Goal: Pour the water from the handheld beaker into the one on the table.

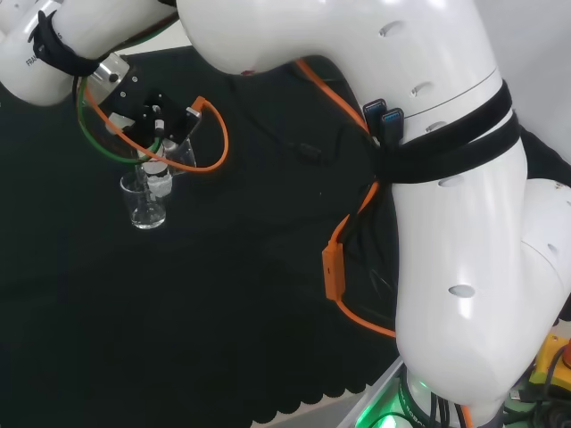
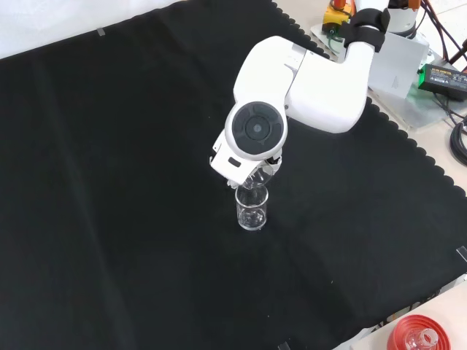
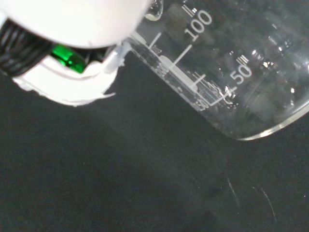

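wide bare black cloth (image 2: pixel 109 182) all round — hand (image 1: pixel 152 120) curled on tilted handheld beaker (image 3: pixel 231 63), directly above table beaker (image 2: pixel 252 210).

Robotics lab bench: black cloth (image 2: pixel 109 182) with scalloped edge spread under the hand (image 1: pixel 152 120), graduated glass beaker (image 2: pixel 252 208) just below it, orange cable (image 1: pixel 335 267) and power supply (image 2: pixel 443 76) well behind, beyond the cloth.
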{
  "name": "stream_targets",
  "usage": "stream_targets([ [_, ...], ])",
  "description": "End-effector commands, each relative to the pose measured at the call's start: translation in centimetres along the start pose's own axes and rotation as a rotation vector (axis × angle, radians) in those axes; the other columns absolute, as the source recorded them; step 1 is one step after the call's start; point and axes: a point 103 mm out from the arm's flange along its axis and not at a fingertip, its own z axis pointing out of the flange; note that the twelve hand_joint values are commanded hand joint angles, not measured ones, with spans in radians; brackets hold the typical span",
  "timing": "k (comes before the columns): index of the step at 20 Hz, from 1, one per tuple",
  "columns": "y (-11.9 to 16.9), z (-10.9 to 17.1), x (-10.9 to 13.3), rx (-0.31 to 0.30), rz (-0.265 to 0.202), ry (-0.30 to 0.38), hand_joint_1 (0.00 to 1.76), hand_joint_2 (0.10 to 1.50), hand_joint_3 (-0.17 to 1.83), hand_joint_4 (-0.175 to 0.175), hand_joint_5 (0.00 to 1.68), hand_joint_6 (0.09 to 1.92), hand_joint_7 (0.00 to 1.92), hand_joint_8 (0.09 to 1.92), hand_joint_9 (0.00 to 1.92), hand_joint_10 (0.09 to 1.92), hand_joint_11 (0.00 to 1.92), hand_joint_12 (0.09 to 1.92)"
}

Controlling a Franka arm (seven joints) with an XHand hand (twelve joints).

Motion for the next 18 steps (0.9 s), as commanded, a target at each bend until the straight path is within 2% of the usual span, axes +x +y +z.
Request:
stream_targets([
  [1,-0.07,-0.03,-0.03,-0.002,0.002,-0.002,1.33,0.63,0.57,-0.175,1.48,0.22,1.6,0.09,1.62,0.13,1.28,0.83],
  [18,-0.33,-0.13,-0.1,-0.005,0.005,-0.005,1.33,0.63,0.57,-0.175,1.48,0.21,1.6,0.09,1.63,0.12,1.28,0.83],
])
